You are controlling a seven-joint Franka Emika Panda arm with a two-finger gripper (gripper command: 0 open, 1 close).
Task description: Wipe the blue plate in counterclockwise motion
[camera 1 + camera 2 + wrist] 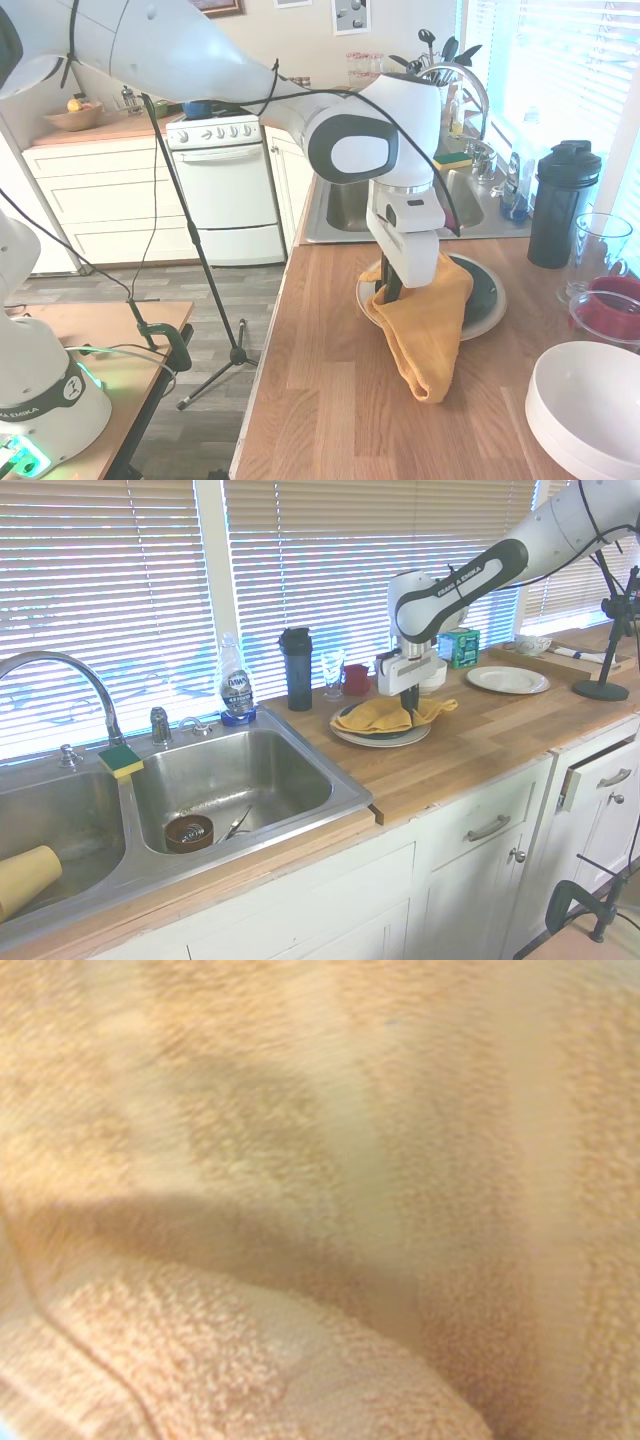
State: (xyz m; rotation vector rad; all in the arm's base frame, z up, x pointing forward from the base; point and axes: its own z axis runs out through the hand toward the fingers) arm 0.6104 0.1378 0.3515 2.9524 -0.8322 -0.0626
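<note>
The blue plate [484, 291] lies on a larger cream plate [487, 323] on the wooden counter by the sink, and its left half is hidden under a yellow towel [425, 325]. One end of the towel trails off the plates onto the counter. My gripper [393, 288] points straight down at the plate's edge nearest the counter front, shut on the towel and pressing it down. From the other side, the gripper [408, 702] stands over the bunched towel [385, 716]. Towel fabric [320, 1200] fills the wrist view.
Stacked white bowls [585, 410] sit at the near right, with a red cup [610, 305], a glass [600, 245] and a black shaker bottle [563, 205] behind. The steel sink [350, 205] lies just beyond the plates. Another cream plate [507, 679] rests further along the counter.
</note>
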